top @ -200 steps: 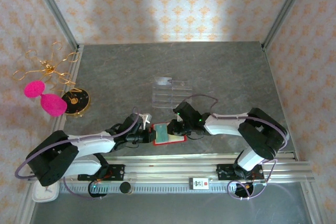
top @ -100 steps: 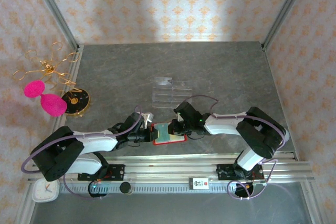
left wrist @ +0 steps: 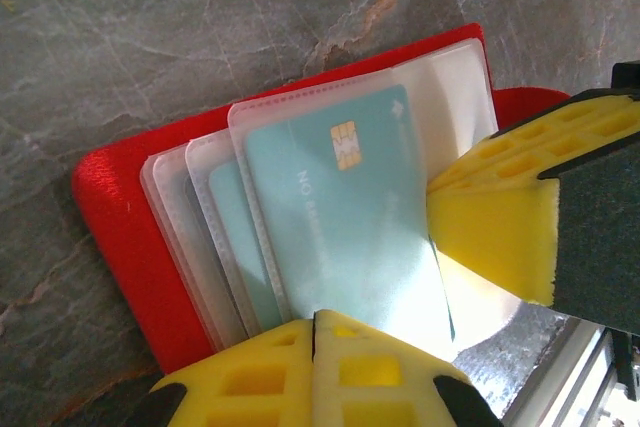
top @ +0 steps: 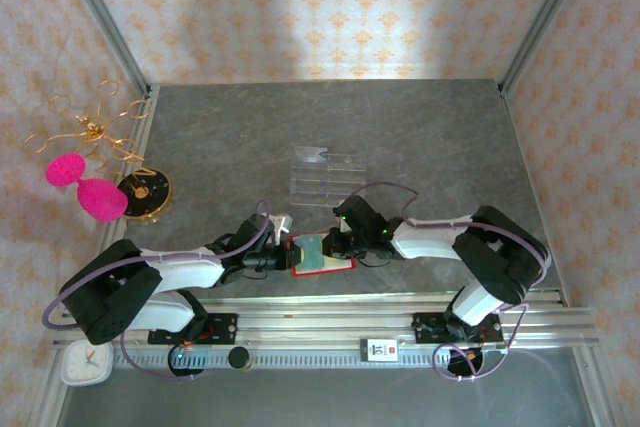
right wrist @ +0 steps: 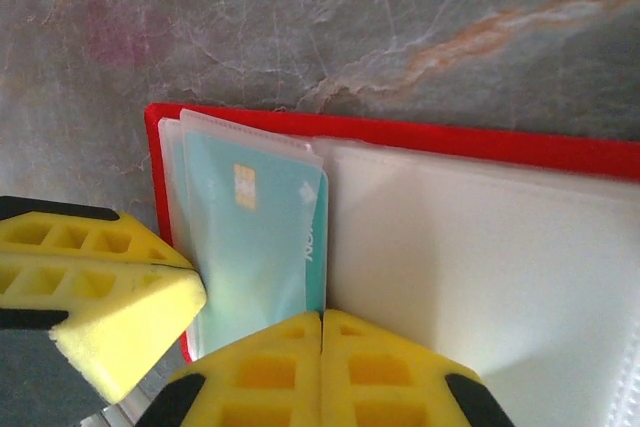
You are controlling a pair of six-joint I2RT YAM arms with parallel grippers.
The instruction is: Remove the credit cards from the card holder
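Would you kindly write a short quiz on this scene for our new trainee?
1. True or false: the red card holder lies open on the table.
2. Which colour is the top card in the clear sleeves? A dark blue, B teal-green, C whitish-grey.
3. Fill in: the left gripper and the right gripper both have their jaws ____.
Key: 1 true; 2 B; 3 shut.
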